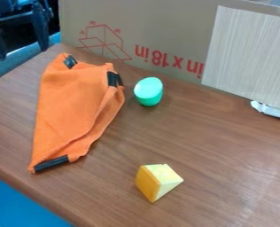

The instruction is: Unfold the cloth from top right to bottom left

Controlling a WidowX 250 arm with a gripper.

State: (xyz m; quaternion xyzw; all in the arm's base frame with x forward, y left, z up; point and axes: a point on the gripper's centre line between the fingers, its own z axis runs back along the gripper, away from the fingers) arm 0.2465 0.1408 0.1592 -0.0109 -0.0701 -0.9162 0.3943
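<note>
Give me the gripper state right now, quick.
Gripper: open, its fingers apart with nothing held between them, at the upper left.

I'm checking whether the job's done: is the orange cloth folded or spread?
Folded: the cloth lies in a narrow, roughly triangular shape, layers overlapping.

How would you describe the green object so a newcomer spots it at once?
Find the brown table with cardboard along its far side. Near that cardboard, beside the orange cloth, sits the green object. It is rounded, unlike the angular yellow wedge.
</note>
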